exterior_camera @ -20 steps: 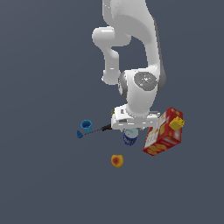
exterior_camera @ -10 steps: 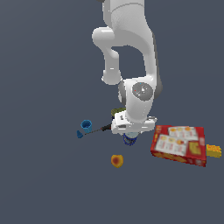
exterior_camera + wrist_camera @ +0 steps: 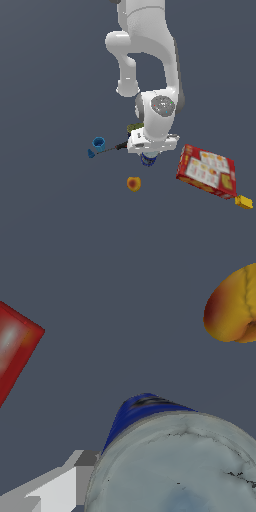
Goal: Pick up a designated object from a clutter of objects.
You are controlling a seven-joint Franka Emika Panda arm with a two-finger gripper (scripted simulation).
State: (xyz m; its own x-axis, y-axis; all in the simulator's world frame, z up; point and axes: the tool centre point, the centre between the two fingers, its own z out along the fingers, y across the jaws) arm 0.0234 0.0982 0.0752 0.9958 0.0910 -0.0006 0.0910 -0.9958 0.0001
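The dark-blue can (image 3: pixel 148 160) with a silvery top stands directly under my gripper (image 3: pixel 148 156) in the exterior view. In the wrist view the can (image 3: pixel 150 411) fills the lower right of the picture, very near the camera. One grey-white finger (image 3: pixel 55 487) lies against its side and the other finger is hidden. The gripper looks shut on the can. The clutter lies around it: a large red box (image 3: pixel 207 171) lies flat to the exterior view's right, and an orange-yellow fruit (image 3: pixel 133 183) is in front.
A blue cup (image 3: pixel 99 144) and a dark-handled screwdriver (image 3: pixel 112 148) lie to the exterior view's left of the gripper. An olive-green can (image 3: pixel 133 128) sits partly hidden behind the arm. A small yellow piece (image 3: pixel 244 201) lies past the red box. The wrist view shows the box's corner (image 3: pixel 12 351) and the fruit (image 3: pixel 232 306).
The red box has toppled away from the gripper and now lies flat further to the exterior view's right. The gripper stays over the blue can.
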